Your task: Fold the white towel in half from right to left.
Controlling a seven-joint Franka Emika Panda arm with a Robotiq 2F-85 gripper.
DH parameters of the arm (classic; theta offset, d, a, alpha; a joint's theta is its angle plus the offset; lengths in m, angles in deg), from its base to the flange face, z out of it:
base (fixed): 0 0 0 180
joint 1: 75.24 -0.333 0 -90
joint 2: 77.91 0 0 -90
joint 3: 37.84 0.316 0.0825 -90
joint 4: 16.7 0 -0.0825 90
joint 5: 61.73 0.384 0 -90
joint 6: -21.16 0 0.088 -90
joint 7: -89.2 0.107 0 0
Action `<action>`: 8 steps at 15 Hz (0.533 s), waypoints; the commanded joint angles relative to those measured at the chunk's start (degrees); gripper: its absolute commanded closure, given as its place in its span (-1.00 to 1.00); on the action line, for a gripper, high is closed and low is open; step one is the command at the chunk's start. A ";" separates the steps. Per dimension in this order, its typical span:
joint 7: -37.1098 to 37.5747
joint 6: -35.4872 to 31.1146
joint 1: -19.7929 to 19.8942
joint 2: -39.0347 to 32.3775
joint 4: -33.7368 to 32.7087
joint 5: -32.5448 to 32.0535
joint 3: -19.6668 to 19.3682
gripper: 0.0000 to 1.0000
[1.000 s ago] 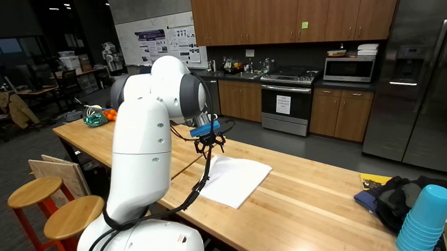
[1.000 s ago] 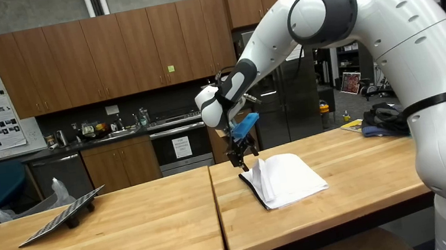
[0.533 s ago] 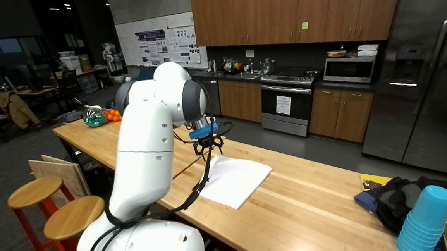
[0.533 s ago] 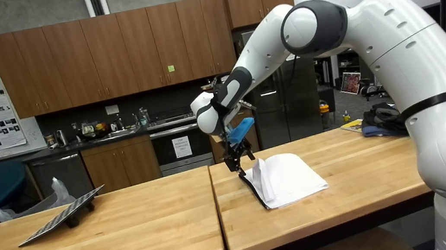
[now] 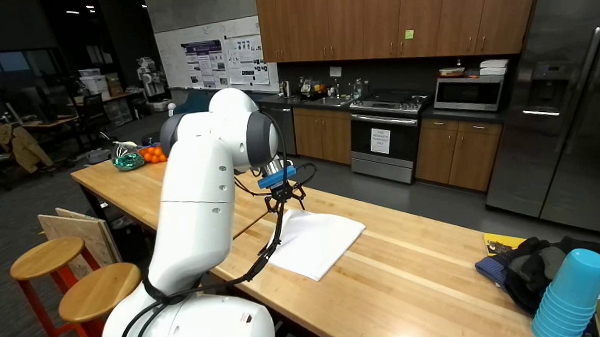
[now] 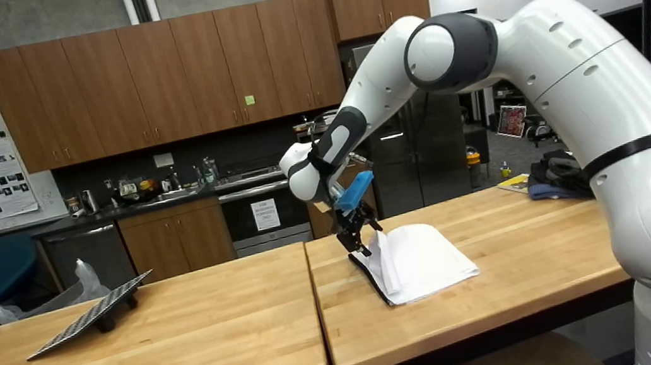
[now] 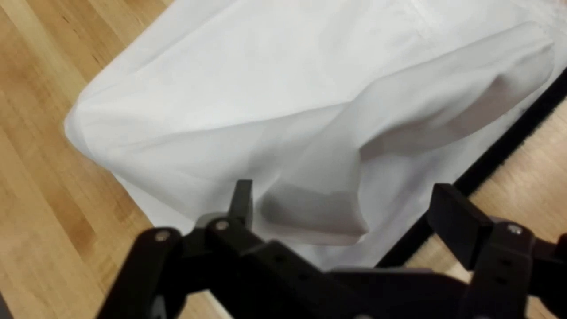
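Wht arm [image 5: 196, 216], gry bands [image 6: 476, 50], blk cables [image 5: 269, 250], poss. label [image 5: 245, 319].

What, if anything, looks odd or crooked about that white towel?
The towel isn't lying flat: near the black strip along one side, a flap of its top layer stands up and curls. It looks odd because the rest lies much flatter, perhaps an unfinished fold. I see no tear or stain.
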 commanded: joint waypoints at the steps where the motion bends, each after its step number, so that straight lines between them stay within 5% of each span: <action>1: -1.28 3.24 -1.06 -1.93 -3.11 -2.03 -0.97 -1.00; 3: -1.44 3.52 -1.21 -2.72 -3.95 -2.66 -0.94 -1.00; 4: -1.27 3.33 -1.29 -3.03 -4.22 -2.74 -0.91 -0.50; 5: -1.41 3.40 -1.32 -3.32 -4.65 -2.83 -0.91 -0.48; 8: -1.16 2.78 -1.56 -3.76 -5.10 -2.73 -0.84 -0.02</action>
